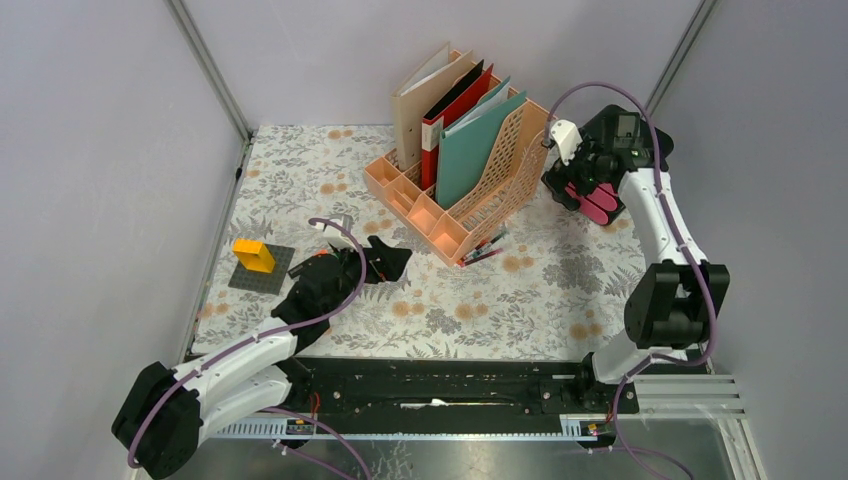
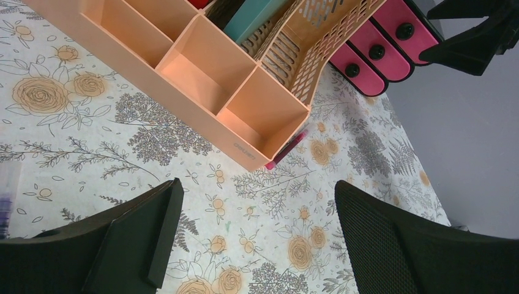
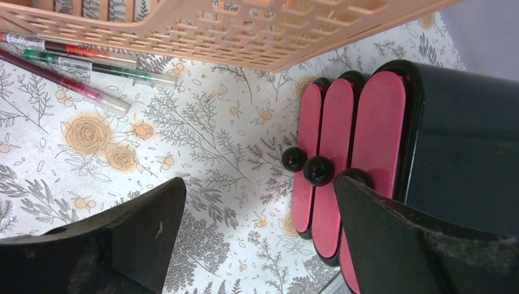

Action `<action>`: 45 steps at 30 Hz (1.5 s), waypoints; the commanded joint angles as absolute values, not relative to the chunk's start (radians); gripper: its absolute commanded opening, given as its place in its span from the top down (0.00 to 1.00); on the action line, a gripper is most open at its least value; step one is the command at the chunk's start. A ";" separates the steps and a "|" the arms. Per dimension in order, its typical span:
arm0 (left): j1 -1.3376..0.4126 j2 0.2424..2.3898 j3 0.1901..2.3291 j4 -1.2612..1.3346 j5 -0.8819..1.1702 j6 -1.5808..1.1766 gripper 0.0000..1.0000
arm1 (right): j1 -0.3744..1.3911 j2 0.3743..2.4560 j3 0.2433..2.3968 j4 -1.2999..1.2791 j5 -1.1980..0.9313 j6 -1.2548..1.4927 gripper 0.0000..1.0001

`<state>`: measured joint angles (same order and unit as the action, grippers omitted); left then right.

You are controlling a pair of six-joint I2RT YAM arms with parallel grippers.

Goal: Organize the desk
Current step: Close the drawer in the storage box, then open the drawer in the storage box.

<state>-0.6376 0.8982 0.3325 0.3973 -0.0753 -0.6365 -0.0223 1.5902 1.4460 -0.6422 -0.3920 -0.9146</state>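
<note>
Pens [image 3: 92, 66] lie partly hidden beside the peach file rack [image 1: 500, 170]. Left claw [image 2: 257, 193] and right claw [image 3: 260, 184] both gape, empty, above the floral-clothed surface [image 1: 520, 290], which spans between grey walls [image 1: 100, 150].

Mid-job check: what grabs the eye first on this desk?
The peach file rack packed with folders dominates the back middle of the desk. Right of it sits a black box with pink drawers, the open right gripper hovering beside it. At far left, a yellow block stands on a grey baseplate.
</note>
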 commanded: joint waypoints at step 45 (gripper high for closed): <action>-0.606 0.876 0.303 0.444 -0.053 -0.640 0.01 | -0.030 1.714 1.396 -0.759 -0.179 -1.962 0.24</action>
<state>-0.6102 0.8677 0.2916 0.3969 -0.0677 -0.6388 -0.0265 1.7130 1.3926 -0.7532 -0.2008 -1.6119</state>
